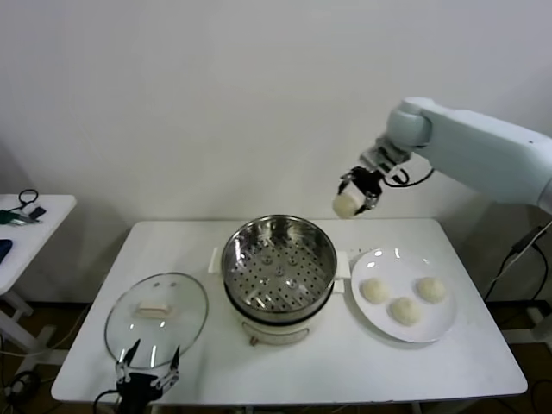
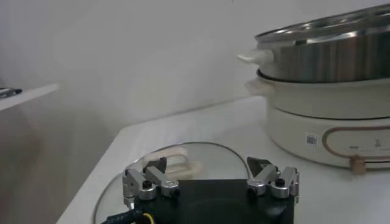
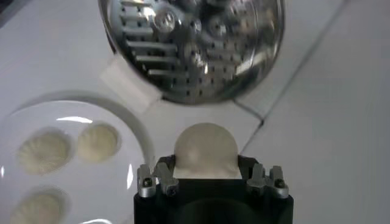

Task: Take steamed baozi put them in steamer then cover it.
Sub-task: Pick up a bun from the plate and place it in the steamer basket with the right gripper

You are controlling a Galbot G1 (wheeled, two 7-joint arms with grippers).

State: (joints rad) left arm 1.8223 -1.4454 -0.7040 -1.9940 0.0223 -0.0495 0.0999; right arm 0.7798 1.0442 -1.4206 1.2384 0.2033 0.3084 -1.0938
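One smooth cream-white baozi is clamped in the right gripper's jaws, held high in the air between the shiny perforated stainless-steel steamer and the flat white plate. Three more buns sit on that plate, right of the steamer. Down at the tabletop's near left edge, the left gripper hangs with jaws spread wide beside the clear glass cover.

Cream-white baozi, shiny silver perforated steamer, white plate, clear glass cover.
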